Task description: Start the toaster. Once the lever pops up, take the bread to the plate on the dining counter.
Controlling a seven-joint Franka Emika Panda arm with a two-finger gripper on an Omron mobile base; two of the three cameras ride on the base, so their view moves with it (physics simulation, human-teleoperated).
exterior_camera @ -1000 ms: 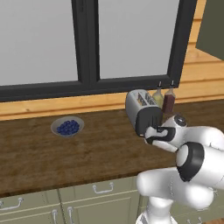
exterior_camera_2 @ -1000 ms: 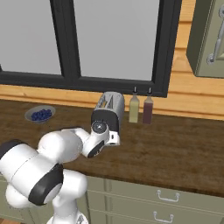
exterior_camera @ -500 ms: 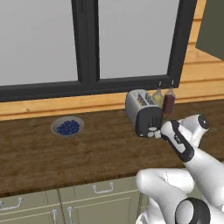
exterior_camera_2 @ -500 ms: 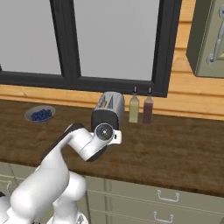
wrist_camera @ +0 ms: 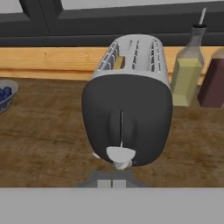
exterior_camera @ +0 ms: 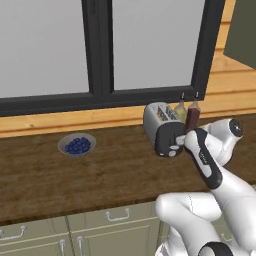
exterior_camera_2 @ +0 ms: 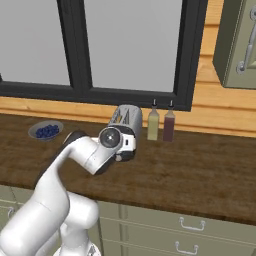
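The silver-white toaster (wrist_camera: 131,57) stands on the dark wood worktop with its black end face (wrist_camera: 127,118) turned toward the hand. A tan slice of bread (wrist_camera: 118,62) sits down in its left slot. The pale lever (wrist_camera: 120,154) is at the bottom of the face's vertical slot. My gripper (wrist_camera: 113,183) is shut, with nothing held, and its tips are just above the lever. From the left base view the gripper (exterior_camera: 177,145) is up against the toaster (exterior_camera: 161,122), and the toaster (exterior_camera_2: 127,116) also stands behind my wrist. The plate and the dining counter are out of view.
Two bottles, one pale yellow (wrist_camera: 186,74) and one dark red (wrist_camera: 213,83), stand right of the toaster against the wooden wall ledge. A grey bowl of blueberries (exterior_camera: 76,145) sits further left on the worktop (exterior_camera: 110,175). A window runs behind.
The arm's elbow has swung over and straightened while the hand stayed at the toaster's black end face. The gripper has stayed shut.
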